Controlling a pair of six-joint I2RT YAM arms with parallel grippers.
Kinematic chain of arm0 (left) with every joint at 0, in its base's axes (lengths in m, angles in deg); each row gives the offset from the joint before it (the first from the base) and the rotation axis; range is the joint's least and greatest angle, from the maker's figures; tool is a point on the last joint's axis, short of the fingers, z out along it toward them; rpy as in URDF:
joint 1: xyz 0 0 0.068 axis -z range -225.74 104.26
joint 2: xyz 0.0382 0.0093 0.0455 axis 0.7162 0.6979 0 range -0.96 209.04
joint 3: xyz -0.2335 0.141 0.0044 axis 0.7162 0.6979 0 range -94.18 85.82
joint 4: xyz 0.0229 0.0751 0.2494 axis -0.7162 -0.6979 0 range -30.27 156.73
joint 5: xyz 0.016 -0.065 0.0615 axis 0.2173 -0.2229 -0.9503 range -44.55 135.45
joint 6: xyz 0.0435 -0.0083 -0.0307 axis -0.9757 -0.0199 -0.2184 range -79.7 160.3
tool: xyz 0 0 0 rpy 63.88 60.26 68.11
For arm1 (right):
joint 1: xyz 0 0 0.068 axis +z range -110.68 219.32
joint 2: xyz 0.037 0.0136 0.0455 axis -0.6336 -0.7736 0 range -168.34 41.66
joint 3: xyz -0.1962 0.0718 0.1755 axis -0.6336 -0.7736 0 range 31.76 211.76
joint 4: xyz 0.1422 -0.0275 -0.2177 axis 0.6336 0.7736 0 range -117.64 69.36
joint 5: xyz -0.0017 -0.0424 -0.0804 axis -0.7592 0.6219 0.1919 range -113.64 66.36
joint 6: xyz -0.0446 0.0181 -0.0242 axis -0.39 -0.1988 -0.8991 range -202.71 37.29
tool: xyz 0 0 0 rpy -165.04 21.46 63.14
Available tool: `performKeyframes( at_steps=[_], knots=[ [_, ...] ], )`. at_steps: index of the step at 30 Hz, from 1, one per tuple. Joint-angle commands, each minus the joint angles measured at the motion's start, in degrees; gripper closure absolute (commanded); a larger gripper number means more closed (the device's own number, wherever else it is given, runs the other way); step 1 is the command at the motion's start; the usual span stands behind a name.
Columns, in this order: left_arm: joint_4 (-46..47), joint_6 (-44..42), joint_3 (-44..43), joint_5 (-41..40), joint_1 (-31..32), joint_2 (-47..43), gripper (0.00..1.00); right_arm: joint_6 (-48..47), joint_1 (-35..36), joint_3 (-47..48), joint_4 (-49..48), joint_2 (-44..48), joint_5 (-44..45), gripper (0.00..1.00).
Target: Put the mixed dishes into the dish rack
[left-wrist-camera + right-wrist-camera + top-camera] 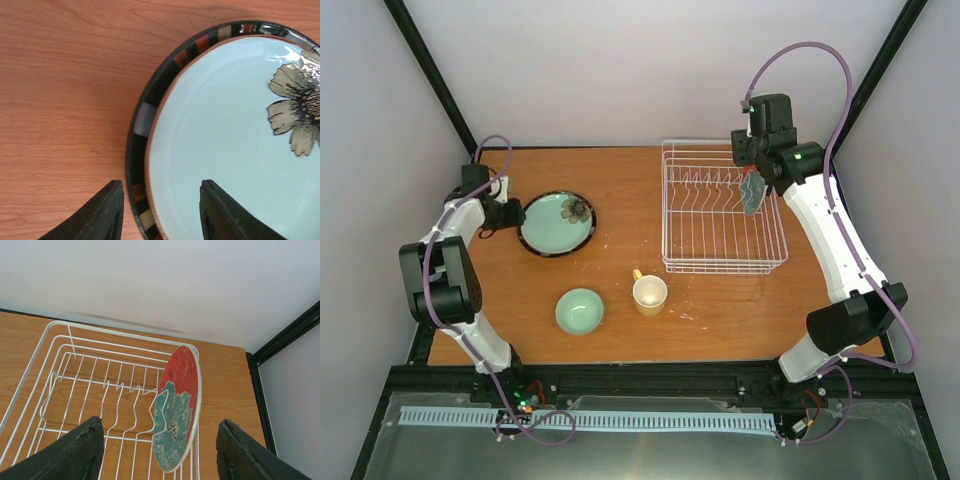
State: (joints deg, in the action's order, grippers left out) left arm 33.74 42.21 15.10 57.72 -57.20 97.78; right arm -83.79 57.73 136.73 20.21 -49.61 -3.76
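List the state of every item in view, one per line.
Dish rack: holds one plate only.
Red plate: on edge in the dish rack, ungripped.
Mint-green plate: flat on the table.
Bowl: upright on the table.
Mug: upright on the table.
Left fingers: open, above the mint-green plate's rim.
Right fingers: open, above the red plate.
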Motion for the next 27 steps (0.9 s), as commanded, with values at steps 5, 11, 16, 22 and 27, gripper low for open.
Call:
performKeyframes(
  at_steps=[5,11,16,22,27],
  knots=[
    [-0.4,0.4,-1.1,6.3,0.2,2.4,0.61,-0.7,0.4,1.0,0.1,0.1,0.5,0.39],
    [-0.6,-0.4,-1.3,5.0,0.3,4.1,0.61,-0.5,0.5,0.8,0.0,0.2,0.6,0.39],
    [-0.4,-0.6,-1.1,4.5,0.2,4.8,0.61,-0.3,0.5,0.9,0.0,-0.1,0.3,0.39],
    [0.6,-0.7,0.0,5.0,0.3,6.1,0.63,-0.5,0.5,1.4,0.0,-0.6,0.2,0.39],
    [0.7,-0.9,0.5,4.4,0.5,7.8,0.62,-0.7,0.5,1.7,0.3,-1.1,0.2,0.39]
  ],
)
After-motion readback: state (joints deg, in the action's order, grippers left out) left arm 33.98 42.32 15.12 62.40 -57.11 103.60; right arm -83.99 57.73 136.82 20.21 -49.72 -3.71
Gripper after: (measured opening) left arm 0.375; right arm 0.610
